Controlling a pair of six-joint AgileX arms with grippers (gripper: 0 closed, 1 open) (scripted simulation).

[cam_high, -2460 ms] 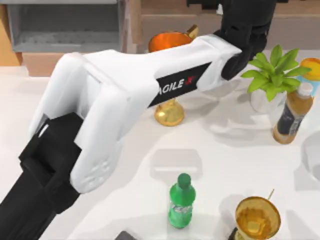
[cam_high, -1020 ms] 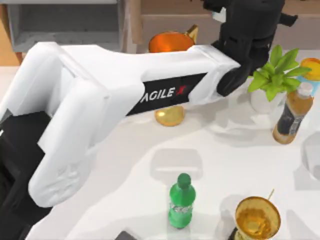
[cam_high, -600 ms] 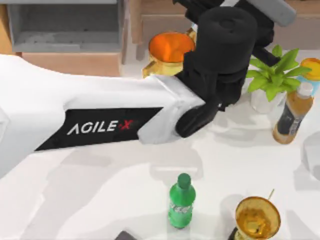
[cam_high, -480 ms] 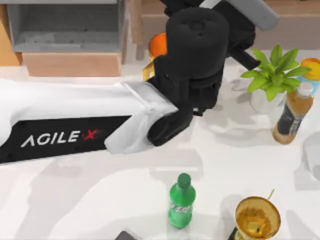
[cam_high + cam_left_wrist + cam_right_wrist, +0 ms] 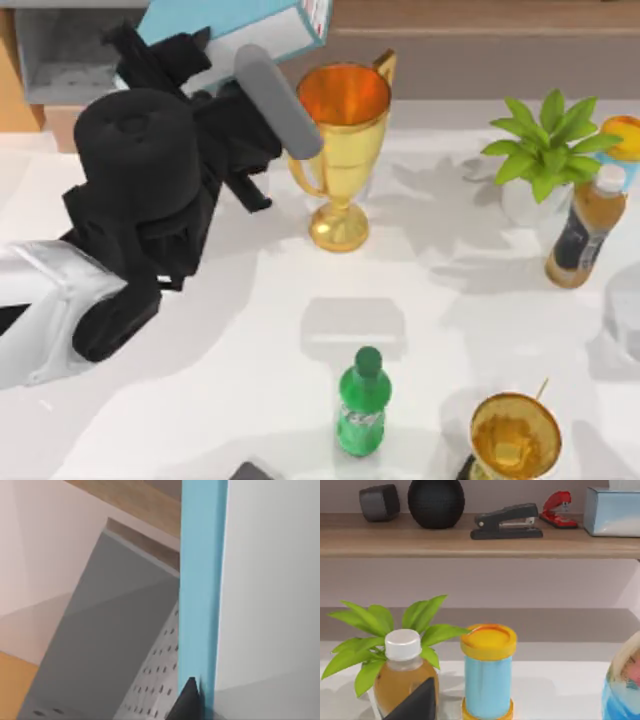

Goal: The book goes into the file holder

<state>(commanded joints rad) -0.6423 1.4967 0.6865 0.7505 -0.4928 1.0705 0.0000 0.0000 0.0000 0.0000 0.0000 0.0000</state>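
Book (image 5: pixel 235 22) sits at the upper left of the top view, carried edge-up in my left end effector (image 5: pixel 205 60), which is clamped on it; from the left wrist view I see its light blue cover (image 5: pixel 199 580) and white pages right in front of the camera, with one dark finger (image 5: pixel 186 700) against the cover. Just beyond it in that view is the file holder (image 5: pixel 110 630), grey walls and a perforated panel, and in the top view the holder (image 5: pixel 60 50) lies at the upper left corner, partly under my arm. I judge this as the carry step nearly over: the book hangs above or just beside the holder's opening, not yet inside. Next I'd line the book up with the slot, lower it between the walls, then let go. The gold trophy (image 5: pixel 342 140) stands close to the right, so I'd keep clear of it. My right end effector (image 5: pixel 415 702) is parked by the bottle (image 5: pixel 404 675) and plant (image 5: pixel 380 630); whether it's spread or clenched I cannot tell.
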